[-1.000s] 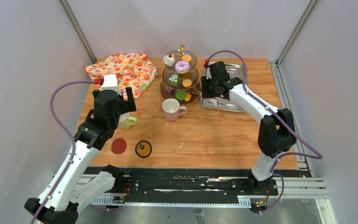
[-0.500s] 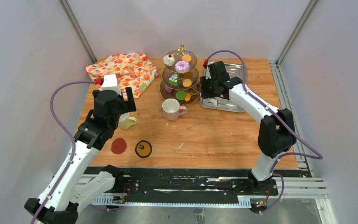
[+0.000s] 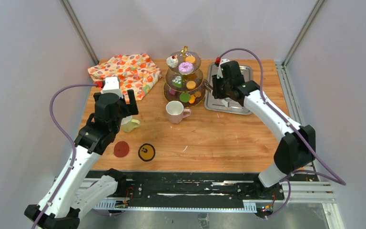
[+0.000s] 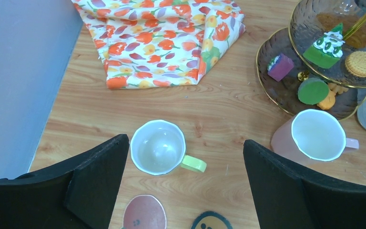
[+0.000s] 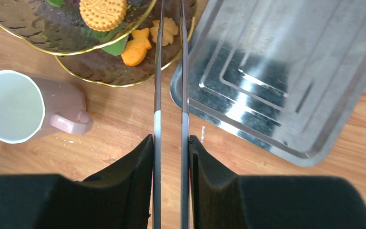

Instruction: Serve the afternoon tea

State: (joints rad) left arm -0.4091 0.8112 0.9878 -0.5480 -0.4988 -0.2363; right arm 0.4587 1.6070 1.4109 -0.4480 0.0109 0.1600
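Two arms reach over the wooden bench point(image 3: 219, 133). The left gripper point(image 4: 185, 143) hangs above the yellow-green ceramic mug point(image 4: 157, 147), its black fingers point(image 4: 100, 176) spread wide on either side and holding nothing. This mug stands upright on the bench, near the folded floral cloth point(image 4: 162, 38), with its handle pointing towards the pink mug point(image 4: 317, 135). The pink mug is also upright and sits just in front of the brown-glass three-tier stand with gold rims point(image 4: 276, 95).

The right gripper point(image 5: 170, 143) has its fingers closed around the handle end of the slim metal tongs point(image 5: 157, 71). The two blades lie nearly parallel and close together. They run out across the edge of the stand's bottom tier, between the stand and the steel tray point(image 5: 290, 71). Their tips leave the top of the wrist view, so I cannot tell whether they pinch anything.

On the bottom tier, an orange fish-shaped biscuit point(image 5: 136, 52) and a pale flower-shaped biscuit point(image 5: 167, 31) lie just beside the blades, with a round green cake point(image 4: 313, 90) and a purple block cake point(image 4: 280, 67) further round. The middle tier holds a round orange biscuit point(image 5: 102, 12) and a green cream-topped cake slice point(image 4: 325, 47). The top tier holds a purple doughnut point(image 3: 186, 67) and a cherry cupcake point(image 3: 172, 60).
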